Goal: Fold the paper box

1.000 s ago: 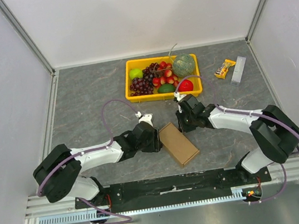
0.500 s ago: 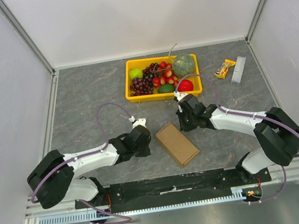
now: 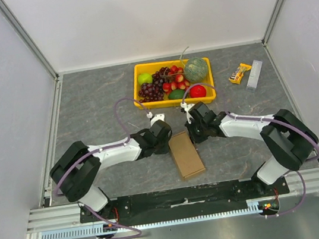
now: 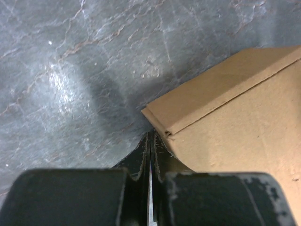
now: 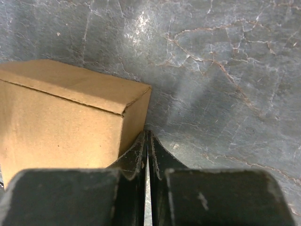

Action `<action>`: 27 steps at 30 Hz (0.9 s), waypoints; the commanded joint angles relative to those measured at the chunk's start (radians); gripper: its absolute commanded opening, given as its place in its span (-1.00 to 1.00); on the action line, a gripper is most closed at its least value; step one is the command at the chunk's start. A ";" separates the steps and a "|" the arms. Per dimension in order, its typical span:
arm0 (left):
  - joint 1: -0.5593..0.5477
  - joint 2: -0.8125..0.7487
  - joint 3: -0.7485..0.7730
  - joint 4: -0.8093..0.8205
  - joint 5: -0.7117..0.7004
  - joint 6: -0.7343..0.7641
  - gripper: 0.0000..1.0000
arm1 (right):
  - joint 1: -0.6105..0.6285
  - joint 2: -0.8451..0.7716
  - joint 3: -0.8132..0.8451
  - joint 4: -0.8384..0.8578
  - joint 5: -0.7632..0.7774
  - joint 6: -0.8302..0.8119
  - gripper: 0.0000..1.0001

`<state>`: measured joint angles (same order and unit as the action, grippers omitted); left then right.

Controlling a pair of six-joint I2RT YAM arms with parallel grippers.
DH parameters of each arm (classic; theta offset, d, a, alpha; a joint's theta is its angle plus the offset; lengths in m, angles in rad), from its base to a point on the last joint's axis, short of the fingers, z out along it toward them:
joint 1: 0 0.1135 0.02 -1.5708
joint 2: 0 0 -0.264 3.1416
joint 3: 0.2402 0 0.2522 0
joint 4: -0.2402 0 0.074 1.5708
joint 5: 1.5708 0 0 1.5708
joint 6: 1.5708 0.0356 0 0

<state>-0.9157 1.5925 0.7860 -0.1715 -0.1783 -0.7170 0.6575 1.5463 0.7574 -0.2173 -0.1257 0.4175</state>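
The left gripper [image 4: 150,139] is closed tight, its two fingers pressed flat together with nothing between them. Its tip sits right at a corner of the paper box [image 3: 186,153], on the box's 11 o'clock side as seen from above. The right gripper [image 5: 146,136] looks the same: fingers together, nothing held, and its tip against the box's corner at 1 o'clock. The two arms meet from either side at the box's far end.

The box is a slim, closed block of plain brown cardboard. It lies flat on the grey marbled desk [image 3: 97,105], lengthwise from 12 to 6 o'clock, near the middle of the front edge.

Beyond the grippers at 12 o'clock stands a yellow tray [image 3: 160,63] of fruit. Off at 2 o'clock lie a snack bar [image 3: 240,73] and a pale stick [image 3: 254,74].
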 commanded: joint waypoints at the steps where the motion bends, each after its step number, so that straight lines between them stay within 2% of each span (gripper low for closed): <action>1: 0.005 0.095 0.025 -0.046 -0.015 0.004 -0.96 | 0.004 0.024 0.026 0.073 -0.074 -0.023 -0.85; 9: 0.003 0.118 0.038 0.004 0.039 0.037 -0.96 | 0.005 0.052 0.017 0.144 -0.144 -0.005 -0.85; 13: 0.005 0.100 0.018 -0.043 0.007 0.027 -0.96 | 0.004 0.019 0.010 0.086 -0.019 0.015 -0.85; 17: 0.021 -0.035 -0.100 -0.066 -0.007 -0.045 -0.96 | 0.004 -0.081 -0.030 -0.026 0.158 0.038 -0.88; 19: 0.021 -0.116 -0.161 -0.077 -0.007 -0.082 -0.96 | 0.004 -0.141 -0.062 -0.066 0.189 0.052 -0.88; 23: -0.003 -0.256 -0.246 -0.086 0.049 -0.157 -0.96 | 0.004 -0.254 -0.134 -0.126 0.144 0.102 -0.88; 27: -0.133 -0.299 -0.243 -0.109 0.048 -0.238 -0.96 | 0.005 -0.366 -0.210 -0.169 0.083 0.167 -0.88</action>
<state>-0.9428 1.3190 0.5484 -0.2127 -0.1505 -0.8345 0.6590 1.2701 0.6006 -0.3214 -0.0040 0.5072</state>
